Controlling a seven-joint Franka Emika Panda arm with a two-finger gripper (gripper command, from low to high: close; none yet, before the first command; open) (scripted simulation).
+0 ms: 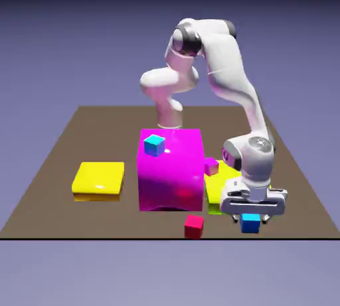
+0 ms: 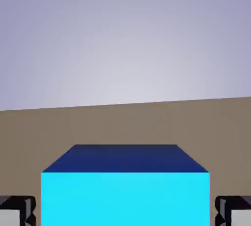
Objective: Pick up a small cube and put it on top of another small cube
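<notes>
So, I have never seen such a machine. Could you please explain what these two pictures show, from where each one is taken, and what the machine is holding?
It is a white robot arm in a computer simulation, standing on a brown table. The wider picture comes from a fixed camera outside the robot. The other comes from a camera on its hand, looking along the gripper. On the table lie a yellow slab, a big magenta block with a small cyan cube on top, a small magenta cube on a second yellow piece, and a small red cube. The small blue cube sits between the grey fingertips, but a gap shows on each side, so it is not yet gripped.
</notes>
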